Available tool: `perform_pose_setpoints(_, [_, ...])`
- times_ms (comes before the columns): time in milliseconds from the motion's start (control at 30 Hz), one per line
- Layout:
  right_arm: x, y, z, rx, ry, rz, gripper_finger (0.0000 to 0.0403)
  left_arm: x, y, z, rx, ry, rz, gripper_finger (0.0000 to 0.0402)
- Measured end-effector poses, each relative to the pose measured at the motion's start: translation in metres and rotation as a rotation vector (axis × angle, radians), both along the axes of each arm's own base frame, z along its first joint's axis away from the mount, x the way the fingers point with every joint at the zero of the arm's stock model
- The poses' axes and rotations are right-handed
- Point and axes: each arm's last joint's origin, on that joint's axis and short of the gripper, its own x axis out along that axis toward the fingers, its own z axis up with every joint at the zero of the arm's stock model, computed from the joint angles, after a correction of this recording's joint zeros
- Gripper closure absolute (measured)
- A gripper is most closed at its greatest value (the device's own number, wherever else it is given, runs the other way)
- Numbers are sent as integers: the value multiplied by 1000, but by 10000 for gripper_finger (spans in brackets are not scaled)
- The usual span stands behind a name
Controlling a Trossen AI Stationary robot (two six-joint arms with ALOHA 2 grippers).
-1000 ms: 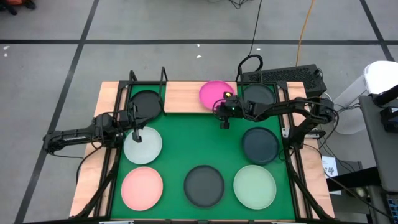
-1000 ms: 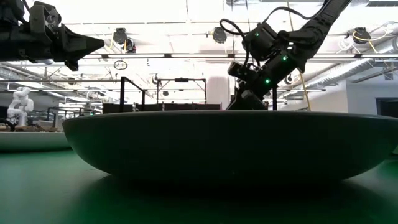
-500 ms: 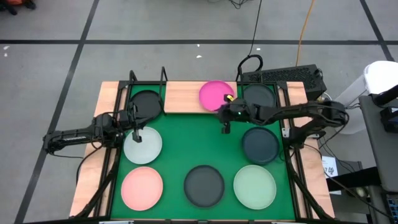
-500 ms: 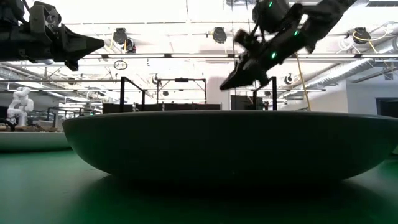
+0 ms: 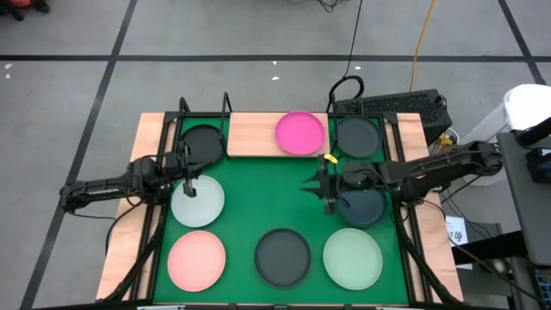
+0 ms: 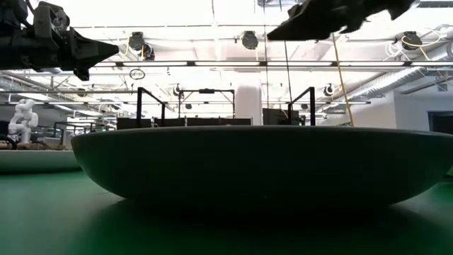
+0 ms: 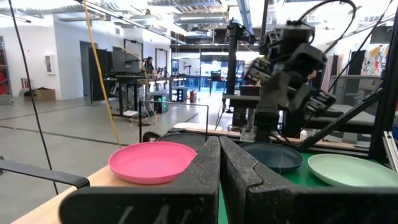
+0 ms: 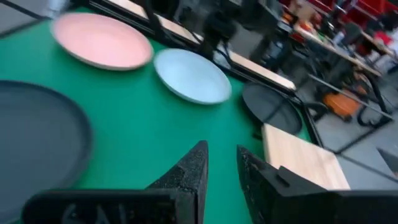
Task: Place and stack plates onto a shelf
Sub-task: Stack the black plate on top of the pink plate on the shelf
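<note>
Starting at the left, the left claw (image 5: 190, 188) hangs pinched tight and empty over the whitish plate (image 5: 197, 202), with the pale pink plate (image 5: 196, 259) nearer and a black plate (image 5: 202, 142) at the far left beside the shelf (image 5: 250, 134). That arm looks to be waiting. On the shelf's right half sits the hot pink plate (image 5: 300, 133), alone so far. Further right, the right claw (image 5: 328, 191) hovers empty with a narrow gap between its fingers, just at the left rim of the dark grey-teal plate (image 5: 362, 203). My guess is that plate goes next. To do it well, the claw should widen, drop low so one finger slips under the rim, pinch firmly, lift level, and land it squarely on the hot pink plate. A shallow rim could slip out if caught only at the edge.
</note>
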Motion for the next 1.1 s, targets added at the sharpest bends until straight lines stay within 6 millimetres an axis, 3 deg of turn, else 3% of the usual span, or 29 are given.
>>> perform_pose_setpoints(333, [-39,14,-3,5,-133,13,332,0,0,1,-57,-23,-12,400])
perform_pose_setpoints(700, [-71,9,-2,9,-321,25,332,-5,-1,17,-55,-197,-25,400])
perform_pose_setpoints(833, [-76,7,-4,12,-339,25,332,-11,-3,42,6,-190,-27,400])
perform_pose_setpoints(1100, [-79,7,-3,15,-353,25,332,-6,2,90,-59,174,145,400])
